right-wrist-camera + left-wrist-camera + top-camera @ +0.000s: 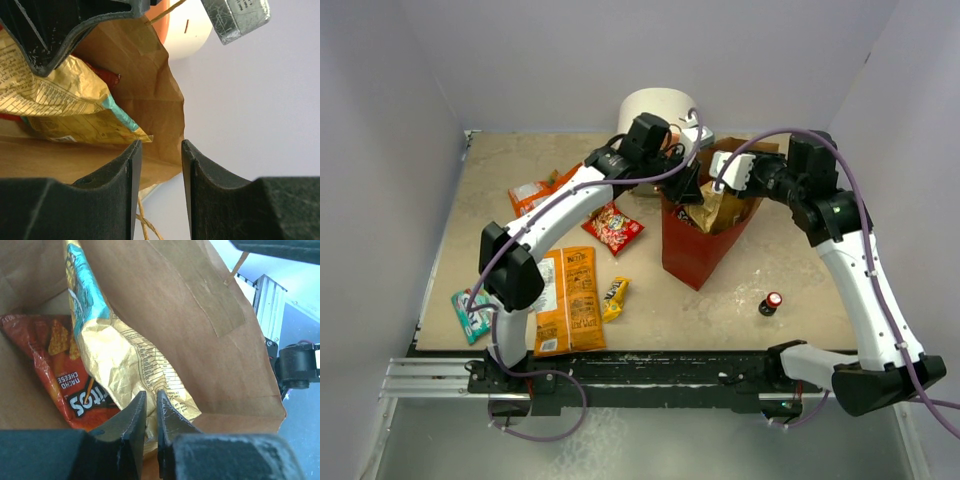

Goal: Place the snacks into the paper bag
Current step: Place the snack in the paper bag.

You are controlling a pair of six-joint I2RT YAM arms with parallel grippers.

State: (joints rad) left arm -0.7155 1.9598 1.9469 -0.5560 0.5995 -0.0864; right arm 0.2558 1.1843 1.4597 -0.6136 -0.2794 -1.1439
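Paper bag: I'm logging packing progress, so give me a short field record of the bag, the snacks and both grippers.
Bag: paper bag, standing, mouth open
Inside: Doritos bag, gold packet leaning over it
On table: orange chip bags, yellow bar, red packet, teal bag, orange-white packets
Left gripper: nearly shut at gold packet's edge, grip unclear
Right gripper: jaws apart at bag's rim

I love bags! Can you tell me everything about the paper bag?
The paper bag is red outside, brown inside, with thin handles. It stands open and upright on the table, near a round white tub. A red chip bag and a gold packet sit inside. The right hand straddles its rim.
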